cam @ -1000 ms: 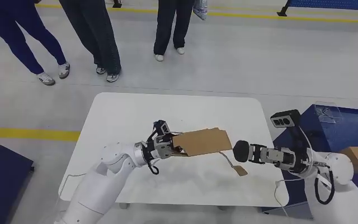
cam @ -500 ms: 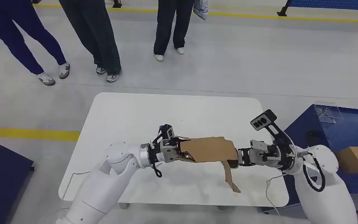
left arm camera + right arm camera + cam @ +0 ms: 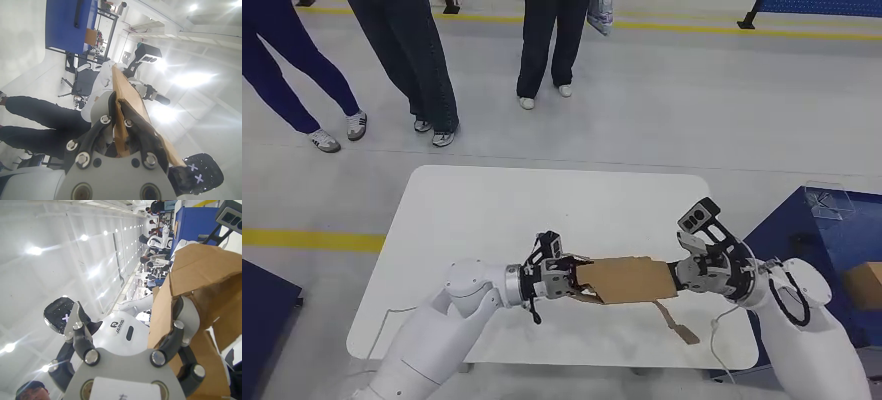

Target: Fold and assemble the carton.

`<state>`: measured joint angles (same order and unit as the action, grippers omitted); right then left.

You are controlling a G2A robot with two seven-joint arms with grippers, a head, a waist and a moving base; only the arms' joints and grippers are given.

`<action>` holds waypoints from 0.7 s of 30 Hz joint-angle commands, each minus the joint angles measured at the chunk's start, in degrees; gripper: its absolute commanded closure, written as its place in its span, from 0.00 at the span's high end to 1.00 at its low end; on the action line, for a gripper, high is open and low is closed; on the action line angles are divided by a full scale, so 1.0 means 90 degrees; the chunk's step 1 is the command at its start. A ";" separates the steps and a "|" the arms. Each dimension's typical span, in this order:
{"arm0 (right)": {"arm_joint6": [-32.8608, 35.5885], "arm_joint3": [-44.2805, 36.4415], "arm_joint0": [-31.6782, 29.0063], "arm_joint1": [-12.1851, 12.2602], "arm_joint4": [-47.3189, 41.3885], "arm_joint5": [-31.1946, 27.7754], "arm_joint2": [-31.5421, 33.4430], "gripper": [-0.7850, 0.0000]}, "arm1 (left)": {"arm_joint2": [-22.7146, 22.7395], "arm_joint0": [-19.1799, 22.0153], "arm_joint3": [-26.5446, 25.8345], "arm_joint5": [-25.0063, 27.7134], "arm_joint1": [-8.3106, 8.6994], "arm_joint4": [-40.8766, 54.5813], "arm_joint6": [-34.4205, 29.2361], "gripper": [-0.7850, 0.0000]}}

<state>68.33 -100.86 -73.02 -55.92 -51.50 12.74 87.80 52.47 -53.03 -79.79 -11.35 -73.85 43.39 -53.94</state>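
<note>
The carton (image 3: pixel 627 280) is brown, the table (image 3: pixel 482 215) white.

The left arm (image 3: pixel 467 297) is held well above the table and bent, reaching toward the middle. The left pincer (image 3: pixel 577 283) is closed on one end of the carton (image 3: pixel 627 280), with the cardboard edge held between both fingers. The right arm (image 3: pixel 802 300) comes from the opposite side. The right pincer (image 3: pixel 675 278) is spread wide, with one finger (image 3: pixel 186 311) against the cardboard and the other finger (image 3: pixel 79 313) free in the air.

- I see the carton (image 3: pixel 627 279) as matt brown cardboard, rough along its edges.
- The table (image 3: pixel 542 215) looks smooth and white.
- My left gripper (image 3: pixel 118 103) shows shiny metal screws on matt grey plate.
</note>
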 commanded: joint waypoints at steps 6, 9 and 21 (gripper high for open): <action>-0.0127 0.0104 0.0020 0.0009 0.0058 0.0138 -0.0050 1.00 | -0.0069 0.0017 0.0038 -0.0026 -0.0033 -0.0023 0.0036 0.00; -0.0127 0.0137 0.0000 0.0021 0.0155 0.0236 -0.0083 0.92 | -0.0087 0.0021 0.0039 -0.0061 -0.0041 -0.0072 0.0062 0.00; -0.0114 0.0227 0.0047 0.0059 0.0351 0.0324 -0.0098 0.00 | -0.0081 0.0013 0.0070 -0.0190 -0.0056 -0.0221 0.0235 0.00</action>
<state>67.34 -98.87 -72.62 -55.41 -48.46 15.58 86.94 51.72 -52.88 -79.16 -13.01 -74.35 41.49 -51.94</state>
